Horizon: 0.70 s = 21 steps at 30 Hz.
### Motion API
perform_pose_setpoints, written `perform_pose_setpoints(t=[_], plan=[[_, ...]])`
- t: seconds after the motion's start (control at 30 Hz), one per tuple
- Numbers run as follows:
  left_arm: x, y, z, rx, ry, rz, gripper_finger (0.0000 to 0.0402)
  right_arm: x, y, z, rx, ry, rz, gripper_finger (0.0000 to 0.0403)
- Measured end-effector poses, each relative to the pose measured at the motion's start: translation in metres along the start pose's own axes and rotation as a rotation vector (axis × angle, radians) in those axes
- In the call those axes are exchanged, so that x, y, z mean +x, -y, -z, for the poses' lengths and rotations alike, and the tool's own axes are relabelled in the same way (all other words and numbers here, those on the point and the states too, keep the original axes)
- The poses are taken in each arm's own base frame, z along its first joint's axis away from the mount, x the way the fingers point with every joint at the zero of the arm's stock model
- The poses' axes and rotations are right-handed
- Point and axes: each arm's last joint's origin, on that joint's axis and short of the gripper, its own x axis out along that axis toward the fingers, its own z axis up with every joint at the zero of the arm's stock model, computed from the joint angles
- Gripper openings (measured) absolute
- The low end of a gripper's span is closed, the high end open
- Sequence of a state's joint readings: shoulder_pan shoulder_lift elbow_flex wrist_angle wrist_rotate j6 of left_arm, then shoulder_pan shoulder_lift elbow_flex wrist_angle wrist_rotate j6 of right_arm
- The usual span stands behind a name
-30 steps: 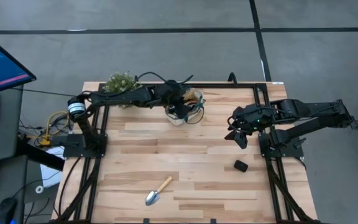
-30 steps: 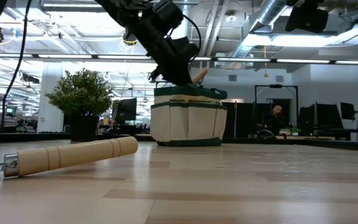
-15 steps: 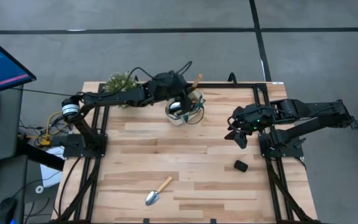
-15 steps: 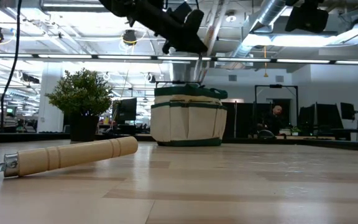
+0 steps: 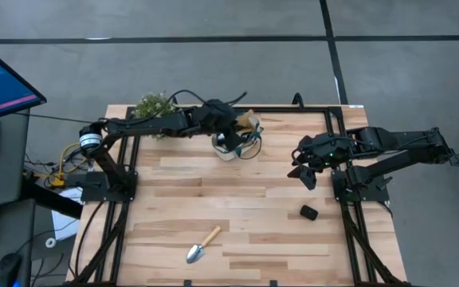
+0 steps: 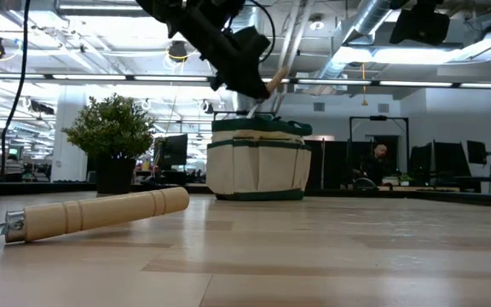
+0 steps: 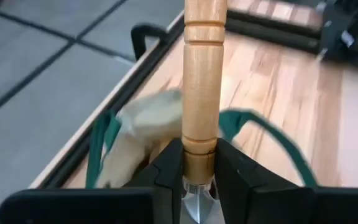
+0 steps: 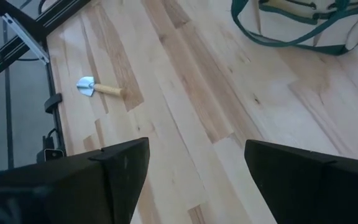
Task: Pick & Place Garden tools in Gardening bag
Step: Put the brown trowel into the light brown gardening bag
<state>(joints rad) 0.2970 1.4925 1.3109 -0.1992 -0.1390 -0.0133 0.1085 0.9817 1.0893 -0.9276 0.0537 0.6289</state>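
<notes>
Your left gripper [image 7: 199, 171] sits over the gardening bag [image 5: 237, 142] at the table's far edge, just beside the plant [image 5: 154, 105]. It's there because the drop goes straight down into the bag mouth. The wrist view shows its fingers [image 7: 166, 171] pinched on a wood-handled tool [image 7: 202, 87] right at the ferrule, metal head toward the wrist and handle pointing away. Gripping near the head keeps the handle free, probably so it won't snag the green loop handles. In the low view the tool [image 6: 273, 81] is tilted and above the bag rim [image 6: 259, 127]; can't tell if the tip is inside yet, so I'd call this placing, not released.

Your right gripper [image 8: 194, 171] waits on the right side, well apart from the bag, fingers spread wide, holding nothing.

One trowel [image 5: 202, 245] is left lying flat near the front edge w/ handle toward the bag, likely next. The black lump [image 5: 308, 213] on the right isn't a tool; skip it.

Risk: if you let go while tilted, the handle may tip off the rim.
</notes>
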Motion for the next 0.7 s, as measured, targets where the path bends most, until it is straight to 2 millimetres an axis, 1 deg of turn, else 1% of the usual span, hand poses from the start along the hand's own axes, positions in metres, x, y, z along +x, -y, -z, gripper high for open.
perform_pose_setpoints(t=[0.27,0.6,0.7], plan=[[0.001,-0.004,0.009,-0.019,-0.095,-0.029,0.0065,0.000,0.000,0.000,0.000,0.002,0.003,0.0256],[0.022,-0.002,0.026,-0.029,-0.186,-0.022,0.0065,0.000,0.000,0.000,0.019,0.001,-0.001,0.0256],[0.024,-0.002,0.027,-0.035,-0.190,-0.024,0.0071,0.000,0.000,0.000,0.026,0.003,-0.002,0.0256]])
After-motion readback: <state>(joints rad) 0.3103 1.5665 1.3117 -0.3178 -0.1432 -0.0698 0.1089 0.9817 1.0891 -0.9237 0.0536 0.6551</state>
